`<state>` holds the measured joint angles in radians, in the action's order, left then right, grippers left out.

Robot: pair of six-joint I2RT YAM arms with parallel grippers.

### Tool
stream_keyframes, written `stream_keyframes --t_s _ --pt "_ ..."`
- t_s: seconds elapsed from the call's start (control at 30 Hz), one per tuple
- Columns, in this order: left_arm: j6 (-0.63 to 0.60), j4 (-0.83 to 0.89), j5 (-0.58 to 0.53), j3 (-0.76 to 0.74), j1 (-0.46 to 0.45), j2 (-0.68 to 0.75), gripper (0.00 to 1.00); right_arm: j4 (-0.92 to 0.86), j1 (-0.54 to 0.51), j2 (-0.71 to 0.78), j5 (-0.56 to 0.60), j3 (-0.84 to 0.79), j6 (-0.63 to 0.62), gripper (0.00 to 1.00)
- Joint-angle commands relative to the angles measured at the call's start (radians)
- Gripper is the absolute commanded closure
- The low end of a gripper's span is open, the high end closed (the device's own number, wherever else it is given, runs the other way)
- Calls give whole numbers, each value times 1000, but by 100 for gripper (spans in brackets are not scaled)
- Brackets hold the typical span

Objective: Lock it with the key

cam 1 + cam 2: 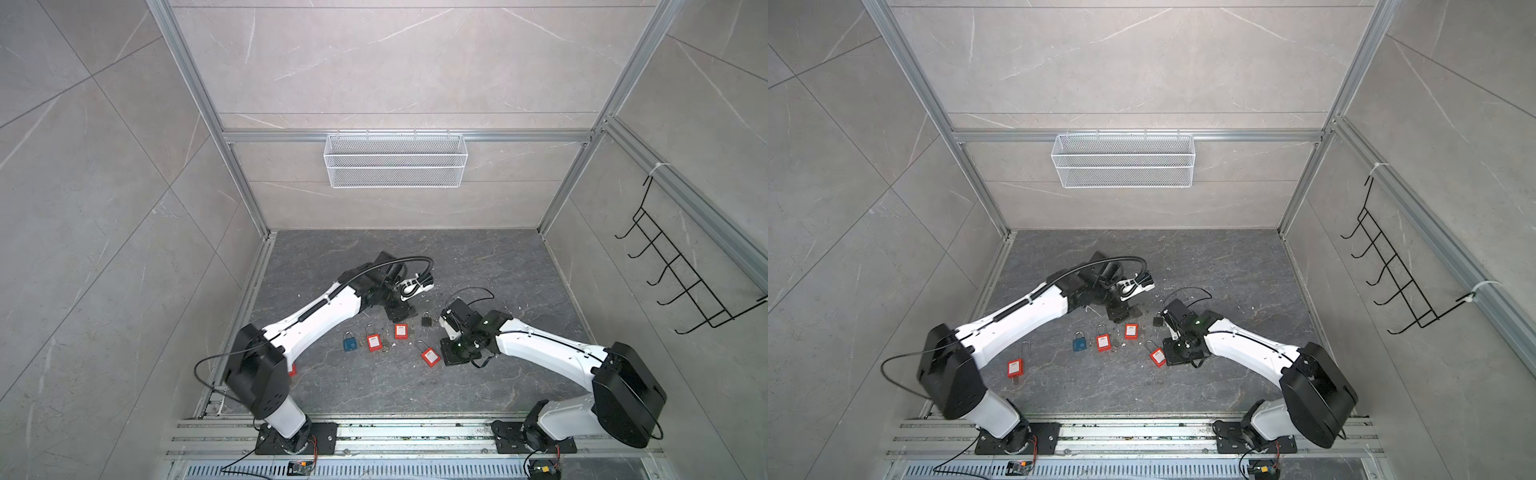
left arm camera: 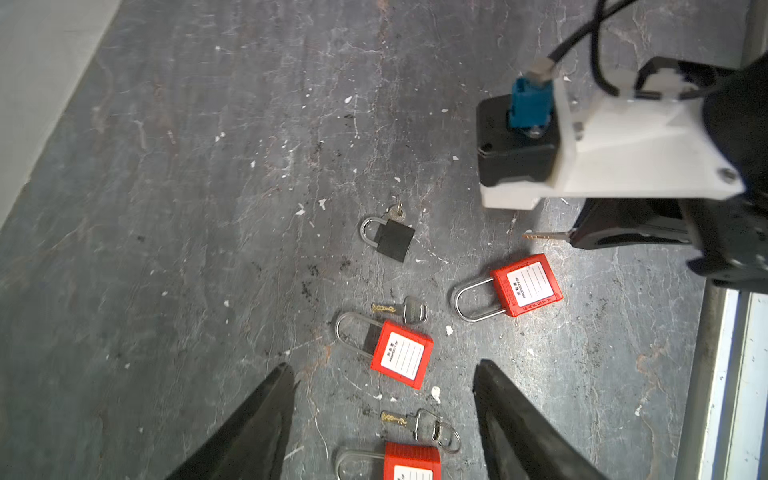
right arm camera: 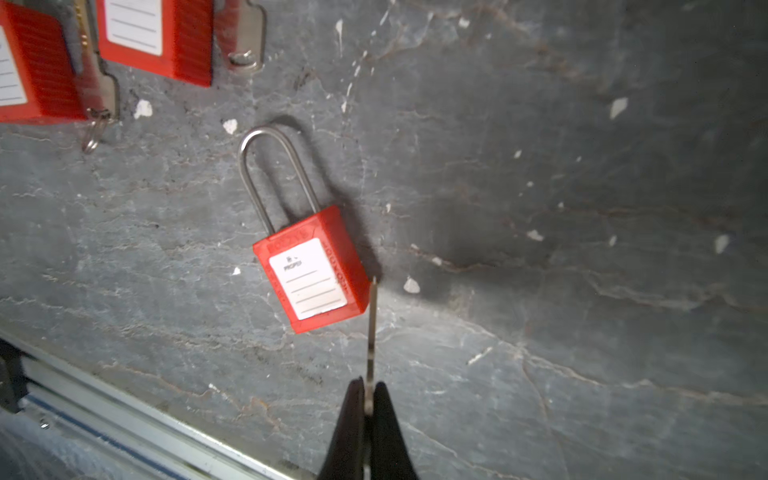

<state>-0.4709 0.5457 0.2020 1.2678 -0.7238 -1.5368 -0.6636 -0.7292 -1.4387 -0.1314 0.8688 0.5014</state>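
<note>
- The key [image 3: 371,332] was a thin silver blade seen edge-on in the right wrist view. In the left wrist view [image 2: 544,236] its toothed end looked brassy.
- The red padlock [image 3: 309,266] had a boxy red body, a white lined label on its face and a long steel shackle whose two legs both reached the body.
- The right gripper [image 3: 368,395] was clenched on the key's head, with the blade sticking out past the fingertips.
- The key's tip sat just beside the padlock body's lower right corner. Whether they touched could not be told.
- In both top views this padlock [image 1: 430,356] lay flat, low in the frame and just right of centre, close against the right arm's wrist.
- The left gripper [image 2: 384,363] was released, its jaws spread wide and grasping nothing. A second red padlock [image 2: 402,353] lay on the floor in the gap between them, with a loose key [image 2: 401,311] just beside it.
- A small black padlock [image 1: 427,319] and a blue padlock [image 1: 349,341] lay nearby.
- The floor [image 1: 478,270] was dark grey veined stone flecked with white chips.
- Pale grey tiled walls [image 1: 104,187] stood in an aluminium frame [image 1: 411,136]. A white wire basket [image 1: 395,160] hung at upper centre and a black hook rack [image 1: 685,270] at right.
</note>
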Motion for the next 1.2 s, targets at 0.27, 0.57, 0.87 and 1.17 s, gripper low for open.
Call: stream_keyframes --t_s 0.27,0.57,0.87,1.17 --pt "282 -174 -211 -288 45 356 27 12 -2 -201 30 92 -112 97" --pt "337 -145 -246 -363 59 455 27 81 -23 -208 -55 44 7 94" --pt "364 -125 -266 -370 60 481 27 102 -38 -140 20 -28 108 93" --pt "466 -110 -346 -372 76 505 19 127 -36 -160 81 -10 120 91"
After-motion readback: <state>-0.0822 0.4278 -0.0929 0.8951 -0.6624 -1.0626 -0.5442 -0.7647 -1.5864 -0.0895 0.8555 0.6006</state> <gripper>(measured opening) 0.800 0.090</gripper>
